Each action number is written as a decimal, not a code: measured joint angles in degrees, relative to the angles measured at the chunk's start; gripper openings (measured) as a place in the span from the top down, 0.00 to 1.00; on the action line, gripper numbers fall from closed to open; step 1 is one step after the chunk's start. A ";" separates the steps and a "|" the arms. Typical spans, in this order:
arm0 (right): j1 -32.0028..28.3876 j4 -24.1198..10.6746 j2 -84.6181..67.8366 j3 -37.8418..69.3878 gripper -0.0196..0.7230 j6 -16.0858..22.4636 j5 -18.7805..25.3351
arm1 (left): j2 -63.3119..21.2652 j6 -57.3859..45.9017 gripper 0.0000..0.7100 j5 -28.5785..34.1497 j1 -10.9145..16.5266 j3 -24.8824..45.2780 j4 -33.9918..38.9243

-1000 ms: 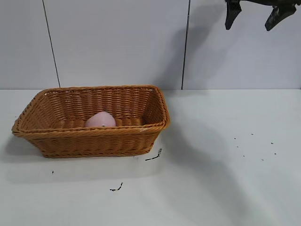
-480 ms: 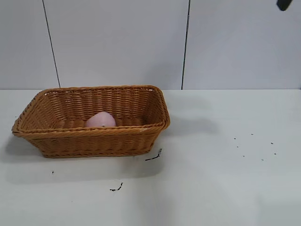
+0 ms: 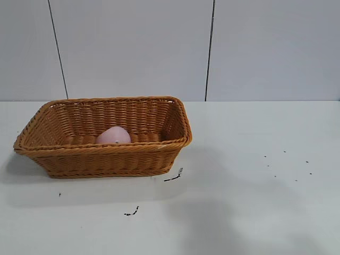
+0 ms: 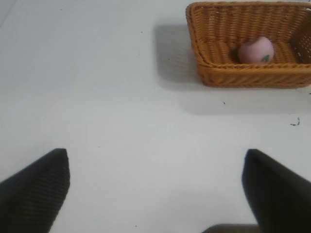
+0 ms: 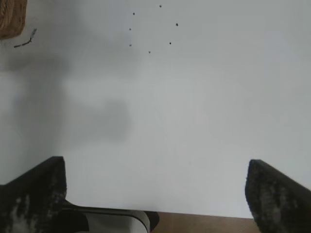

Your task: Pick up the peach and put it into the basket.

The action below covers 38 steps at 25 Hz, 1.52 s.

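Note:
The pale pink peach (image 3: 113,135) lies inside the orange-brown wicker basket (image 3: 106,159) at the table's left. Both show in the left wrist view too, the peach (image 4: 256,49) resting in the basket (image 4: 243,77) far from that gripper. My left gripper (image 4: 155,189) is open and empty, high above bare table. My right gripper (image 5: 155,194) is open and empty above the table's near edge; only a corner of the basket (image 5: 12,19) shows in its view. Neither gripper shows in the exterior view.
Dark specks (image 3: 289,164) dot the white table at the right, and small black scraps (image 3: 173,176) lie in front of the basket. A grey panelled wall (image 3: 212,48) stands behind the table.
The right gripper, seen at the exterior view's top right a second ago, has risen out of that view. The peach and basket have not moved.

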 joint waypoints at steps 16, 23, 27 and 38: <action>0.00 -0.04 -32.64 14.56 0.04 0.00 -7.73 | 0.00 0.00 0.02 0.00 0.00 0.00 0.00; 0.00 -0.11 -35.29 14.56 0.04 0.00 -7.73 | 0.00 0.00 0.02 0.00 0.00 0.00 0.00; 0.00 -0.11 -35.29 14.56 0.04 0.00 -7.73 | 0.00 0.00 0.02 0.00 0.00 0.00 0.00; 0.00 -0.11 -35.29 14.56 0.04 0.00 -7.73 | 0.00 0.00 0.02 0.00 0.00 0.00 0.00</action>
